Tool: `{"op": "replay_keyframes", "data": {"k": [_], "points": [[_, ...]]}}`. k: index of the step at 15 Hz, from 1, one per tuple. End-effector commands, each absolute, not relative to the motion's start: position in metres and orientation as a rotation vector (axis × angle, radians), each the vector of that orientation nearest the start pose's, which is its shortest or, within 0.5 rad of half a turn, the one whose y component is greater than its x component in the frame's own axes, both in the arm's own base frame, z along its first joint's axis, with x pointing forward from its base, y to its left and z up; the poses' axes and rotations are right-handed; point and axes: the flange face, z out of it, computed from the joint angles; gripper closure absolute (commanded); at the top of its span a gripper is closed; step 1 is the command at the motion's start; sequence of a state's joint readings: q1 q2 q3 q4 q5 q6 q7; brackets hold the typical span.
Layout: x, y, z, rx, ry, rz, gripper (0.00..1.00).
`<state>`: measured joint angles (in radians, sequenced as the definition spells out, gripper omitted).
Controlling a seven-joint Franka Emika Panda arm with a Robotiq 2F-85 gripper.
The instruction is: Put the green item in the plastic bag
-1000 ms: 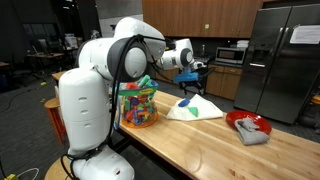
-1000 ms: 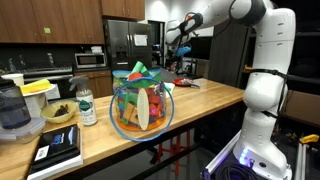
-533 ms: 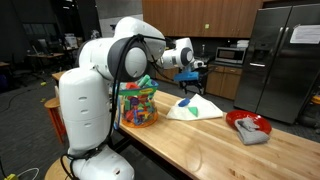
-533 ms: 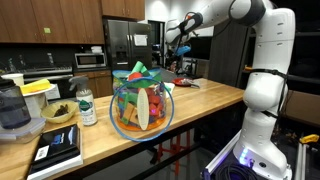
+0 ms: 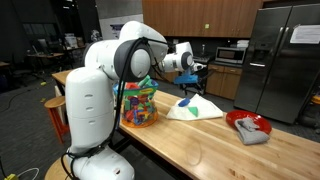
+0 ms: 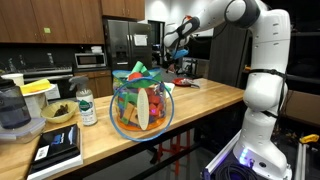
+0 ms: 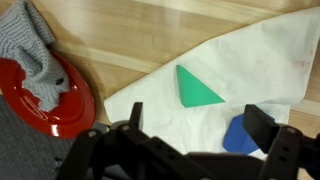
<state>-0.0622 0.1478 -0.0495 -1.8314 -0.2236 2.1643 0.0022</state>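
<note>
My arm (image 5: 85, 110) is glossy white, built of fat rounded segments with dark rings at the joints, a blue glow at its foot, and it ends in my black, angular gripper (image 7: 198, 114) with two blocky fingers.

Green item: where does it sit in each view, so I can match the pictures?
In an exterior view: green item centre-right, on the white cloth.
In an exterior view: too small to make out; the white cloth lies at the counter's far end.
Wrist view: centre, on the cloth.
Shared landmark: the white cloth.
</note>
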Motion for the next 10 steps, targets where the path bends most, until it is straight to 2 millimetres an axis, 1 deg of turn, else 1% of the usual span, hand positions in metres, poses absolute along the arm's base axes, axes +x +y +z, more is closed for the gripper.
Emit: {"op": "replay_keyframes", "data": {"k": [1, 3, 4, 5, 10], "points": [[0.632, -0.078, 0.453, -3.343, 0.043, -0.303, 0.00], [0.636, -0.078, 0.448, -3.349, 0.029, -0.298, 0.00], [0.634, -0.078, 0.452, -3.356, 0.014, -0.295, 0.00], [0.631, -0.076, 0.443, -3.342, 0.014, -0.274, 0.00], [0.634, -0.076, 0.446, -3.342, 0.014, -0.288, 0.00]]}}
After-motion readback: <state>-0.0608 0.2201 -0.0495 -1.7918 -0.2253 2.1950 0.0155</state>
